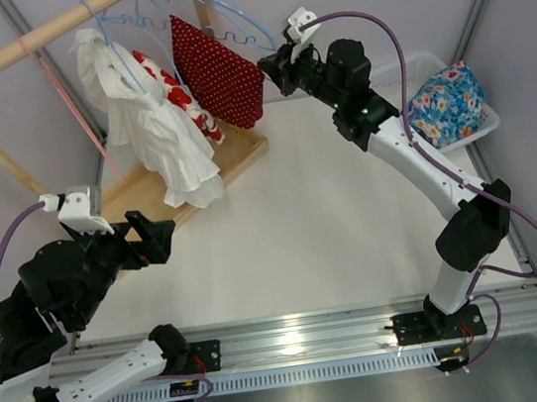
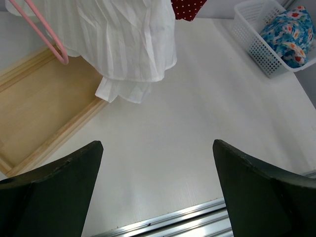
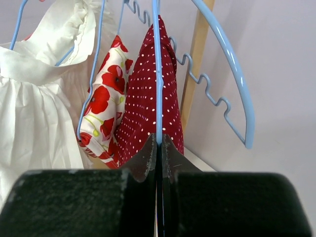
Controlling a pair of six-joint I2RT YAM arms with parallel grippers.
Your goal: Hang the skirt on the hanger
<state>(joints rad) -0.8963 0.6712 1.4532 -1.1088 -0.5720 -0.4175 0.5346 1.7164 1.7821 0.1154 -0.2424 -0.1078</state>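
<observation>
Readable text: none is showing in any of the three views.
Labels, brands, numbers, signs: none is appearing legibly on any surface.

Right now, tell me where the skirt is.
In the top view the skirt hangs far centre under the wooden rail, poppy-print cloth on its left and the right gripper, shut on the hanger, close on its right.
</observation>
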